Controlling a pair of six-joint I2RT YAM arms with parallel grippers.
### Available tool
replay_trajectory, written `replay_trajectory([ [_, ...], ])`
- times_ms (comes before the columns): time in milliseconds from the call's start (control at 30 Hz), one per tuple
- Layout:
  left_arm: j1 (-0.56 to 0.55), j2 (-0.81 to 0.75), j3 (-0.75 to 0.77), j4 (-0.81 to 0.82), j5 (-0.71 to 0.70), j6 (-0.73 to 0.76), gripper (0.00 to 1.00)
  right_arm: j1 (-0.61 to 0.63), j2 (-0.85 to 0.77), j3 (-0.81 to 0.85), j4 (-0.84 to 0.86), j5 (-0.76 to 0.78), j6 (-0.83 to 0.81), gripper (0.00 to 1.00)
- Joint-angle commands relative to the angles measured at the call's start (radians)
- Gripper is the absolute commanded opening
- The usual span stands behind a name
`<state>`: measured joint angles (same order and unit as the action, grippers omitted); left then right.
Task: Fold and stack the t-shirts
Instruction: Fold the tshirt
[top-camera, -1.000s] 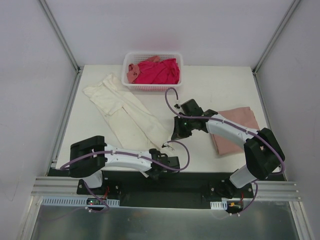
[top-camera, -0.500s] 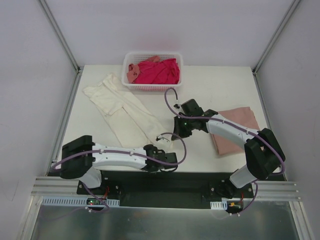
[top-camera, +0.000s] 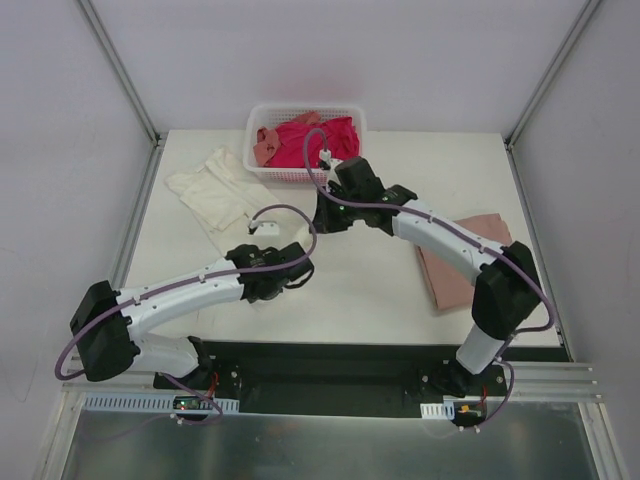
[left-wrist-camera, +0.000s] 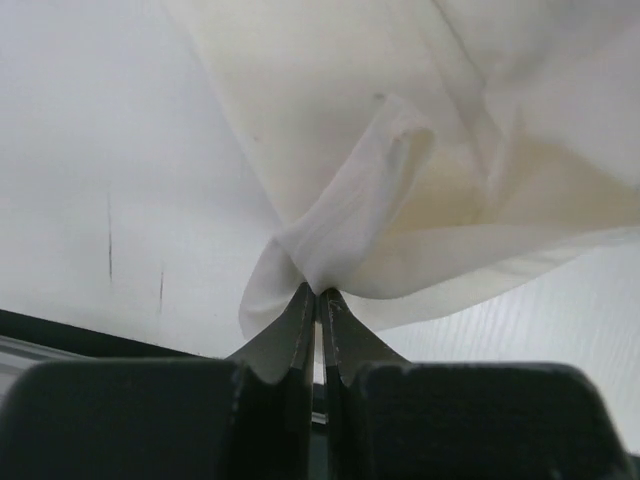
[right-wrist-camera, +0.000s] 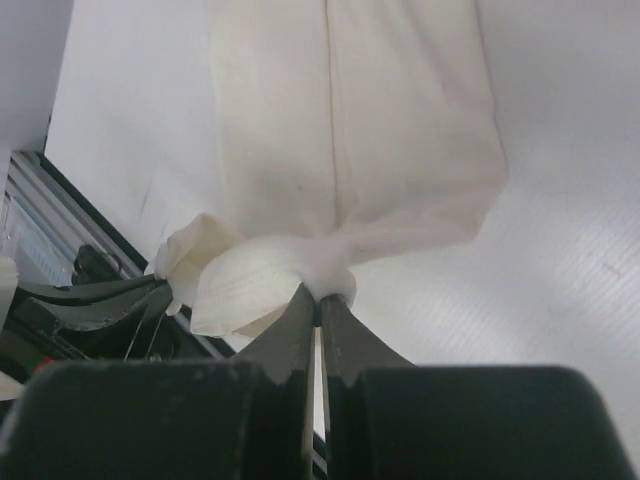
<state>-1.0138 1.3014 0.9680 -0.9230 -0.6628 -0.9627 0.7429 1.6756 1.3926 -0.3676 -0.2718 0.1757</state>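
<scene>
Tightly clenched, left fingers (left-wrist-camera: 296, 335) pinching cream t-shirt (left-wrist-camera: 400, 180) edge, right fingers (right-wrist-camera: 296, 345) pinching another bunched edge.

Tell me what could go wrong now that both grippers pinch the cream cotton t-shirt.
Left gripper and right gripper each pinch only a small tuck of the cream cotton t-shirt; it may slip out mid-fold.
The right gripper sits close to the white plastic lattice basket; moving farther could bump it.
</scene>
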Motion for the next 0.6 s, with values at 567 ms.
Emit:
replay_trajectory([
  [567, 0.569, 0.057, 0.0, 0.386, -0.003, 0.283, 0.0, 0.001, 0.57, 0.612, 0.219, 0.111, -0.067, 0.01],
])
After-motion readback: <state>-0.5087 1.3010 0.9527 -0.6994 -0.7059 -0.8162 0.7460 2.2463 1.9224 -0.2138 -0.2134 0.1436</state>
